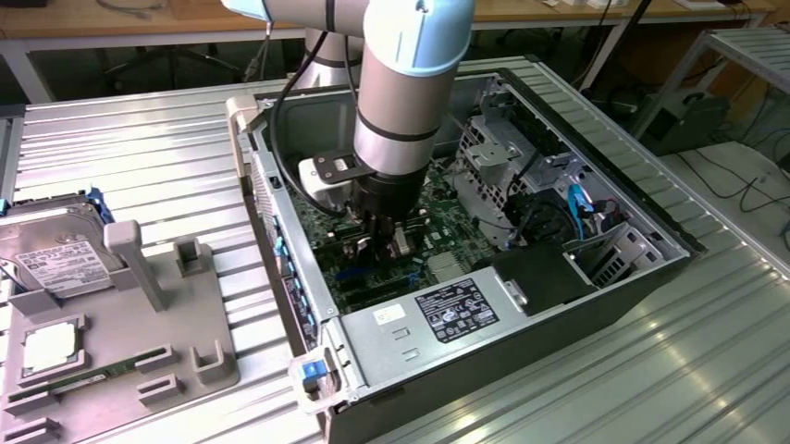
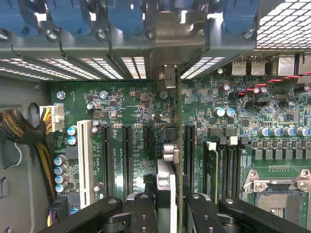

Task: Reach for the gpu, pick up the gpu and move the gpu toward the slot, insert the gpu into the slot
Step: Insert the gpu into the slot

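Observation:
My gripper (image 1: pixel 377 245) is down inside the open computer case (image 1: pixel 642 277), just above the green motherboard (image 1: pixel 432 208). In the wrist view the gripper (image 2: pixel 175 213) is shut on the gpu (image 2: pixel 178 126), a thin dark card seen edge-on and standing upright between the two black fingers (image 2: pixel 145 213). Its silver bracket (image 2: pixel 165 48) lies against the case's rear wall among the perforated slot covers. The card's lower edge sits right beside a long black slot (image 2: pixel 189 150). Whether it is seated in a slot I cannot tell.
Other black slots (image 2: pixel 107 155) and a white slot (image 2: pixel 85 160) lie to one side, memory slots (image 2: pixel 223 165) and the processor socket (image 2: pixel 277 194) to the other. A braided cable bundle (image 2: pixel 24 136) is near the case wall. Outside, a hard drive (image 1: pixel 55 245) rests on a grey fixture (image 1: pixel 136 342).

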